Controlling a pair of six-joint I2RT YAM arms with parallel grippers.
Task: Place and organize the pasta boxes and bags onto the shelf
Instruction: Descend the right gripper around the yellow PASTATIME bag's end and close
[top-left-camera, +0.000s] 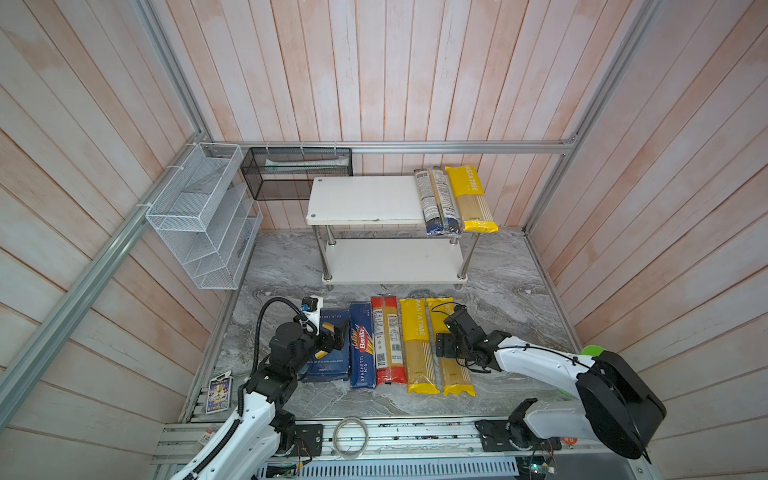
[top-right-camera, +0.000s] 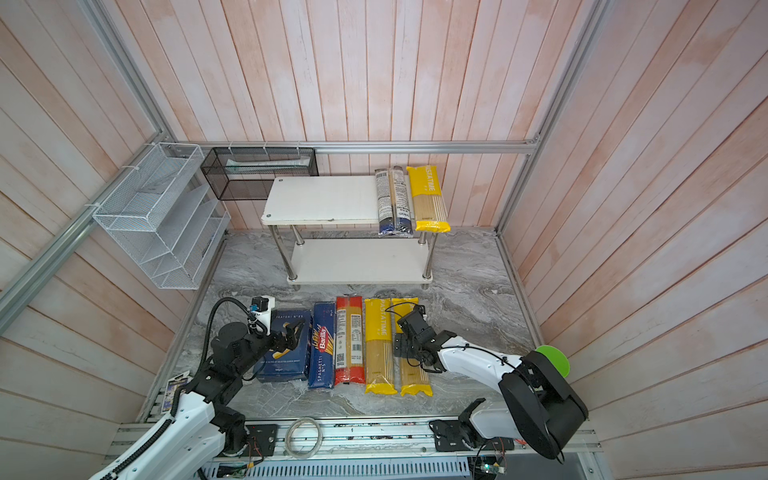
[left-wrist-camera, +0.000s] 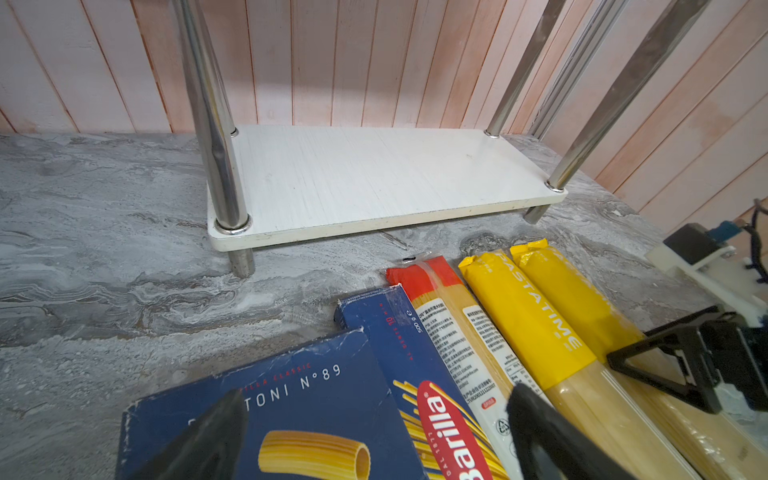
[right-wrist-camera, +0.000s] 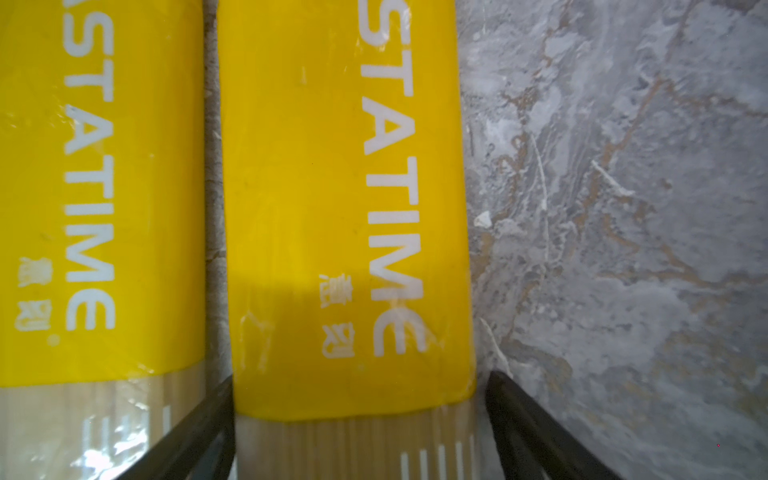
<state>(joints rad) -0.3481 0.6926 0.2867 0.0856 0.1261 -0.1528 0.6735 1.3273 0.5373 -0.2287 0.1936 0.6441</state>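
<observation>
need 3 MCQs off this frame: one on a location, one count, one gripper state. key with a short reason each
1. Where on the shelf does the shelved yellow bag lie?
A. lower tier
B. top tier, right end
C. top tier, left end

2. How many PASTATIME packs lie on the counter?
A. three
B. one
C. two

3. What is the right gripper doing?
A. jaws spread astride a pack on the counter
B. shut in the air above the shelf
C. lifting a blue box

Key:
1 B: both top views show it beside the dark blue bag at the top tier's right end.
2 C: the counter yellow bags lie side by side, right of the red-ended bag.
3 A: the right wrist view shows a finger on each side of the pack, which lies flat.
</observation>
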